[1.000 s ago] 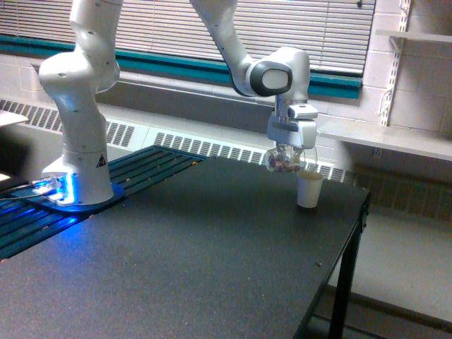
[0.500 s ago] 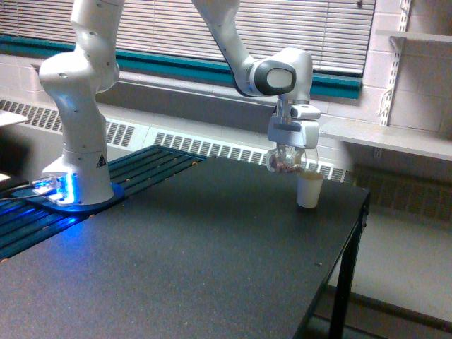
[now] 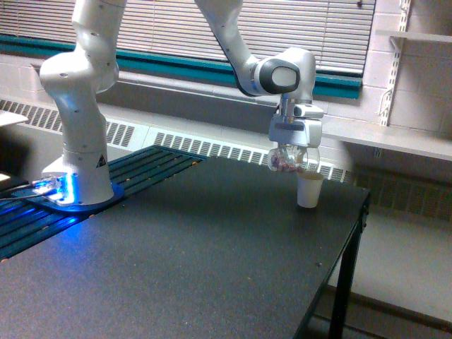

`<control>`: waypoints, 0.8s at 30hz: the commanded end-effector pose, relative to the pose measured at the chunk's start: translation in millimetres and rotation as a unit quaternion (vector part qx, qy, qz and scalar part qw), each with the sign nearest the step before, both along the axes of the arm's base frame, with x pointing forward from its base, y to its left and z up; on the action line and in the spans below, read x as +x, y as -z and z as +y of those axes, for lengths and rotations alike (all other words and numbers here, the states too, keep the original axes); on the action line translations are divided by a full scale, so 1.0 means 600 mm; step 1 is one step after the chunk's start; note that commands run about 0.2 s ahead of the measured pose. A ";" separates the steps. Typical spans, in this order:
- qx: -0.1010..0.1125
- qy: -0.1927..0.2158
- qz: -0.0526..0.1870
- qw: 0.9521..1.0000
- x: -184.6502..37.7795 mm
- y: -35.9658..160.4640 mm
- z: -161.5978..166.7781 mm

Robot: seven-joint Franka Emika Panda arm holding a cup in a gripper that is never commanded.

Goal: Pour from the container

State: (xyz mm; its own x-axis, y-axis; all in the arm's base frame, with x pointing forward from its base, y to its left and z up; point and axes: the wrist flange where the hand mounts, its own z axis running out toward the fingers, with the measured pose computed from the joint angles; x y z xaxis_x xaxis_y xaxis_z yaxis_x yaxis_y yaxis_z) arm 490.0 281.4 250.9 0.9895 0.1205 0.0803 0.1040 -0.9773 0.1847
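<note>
Holding container (image 3: pixel 285 161) (brownish-red bits inside) | gripper (image 3: pixel 292 150) | above white cup (image 3: pixel 308 189)

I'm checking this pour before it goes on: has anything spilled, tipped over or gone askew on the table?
Nothing stands out. The white paper cup stands upright on the black table, and the gripper holds the clear cup of reddish bits just above it. No spill is visible, though small bits would be hard to see.

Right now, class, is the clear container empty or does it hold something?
Not empty: brownish-red bits show through the clear container, held in the gripper above the white cup.
</note>
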 end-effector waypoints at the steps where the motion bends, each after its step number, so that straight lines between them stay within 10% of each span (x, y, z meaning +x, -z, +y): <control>1: -0.010 -0.002 0.000 1.000 0.006 -0.002 0.003; 24: -0.044 -0.021 0.006 0.999 0.019 -0.011 0.007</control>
State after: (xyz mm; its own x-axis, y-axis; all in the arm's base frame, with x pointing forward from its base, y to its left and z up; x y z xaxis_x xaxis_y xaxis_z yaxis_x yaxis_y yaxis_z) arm 500.1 281.3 254.5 0.9883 0.1413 0.0568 0.1229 -0.9601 0.2511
